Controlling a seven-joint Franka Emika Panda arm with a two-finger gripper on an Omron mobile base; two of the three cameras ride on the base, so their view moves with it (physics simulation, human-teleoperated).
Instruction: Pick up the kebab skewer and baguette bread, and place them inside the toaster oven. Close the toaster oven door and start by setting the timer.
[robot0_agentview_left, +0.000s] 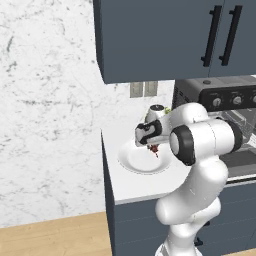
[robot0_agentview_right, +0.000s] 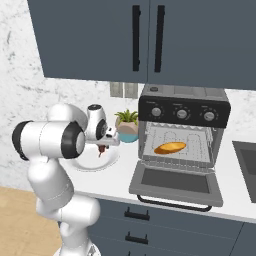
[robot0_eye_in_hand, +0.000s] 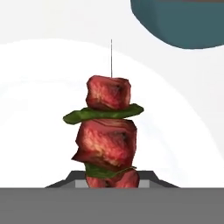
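Baguette bread (robot0_agentview_right: 170, 147) on rack inside toaster oven (robot0_agentview_right: 184, 131); plate (robot0_agentview_right: 107, 161) left of oven; potted plant (robot0_agentview_right: 127, 125) between, behind.

No legible text, label, brand, number or sign is showing anywhere. The markings around the knobs (robot0_agentview_right: 182, 113) of the toaster oven (robot0_agentview_right: 182, 145) are appearing too small and blurred to be read in either base view.
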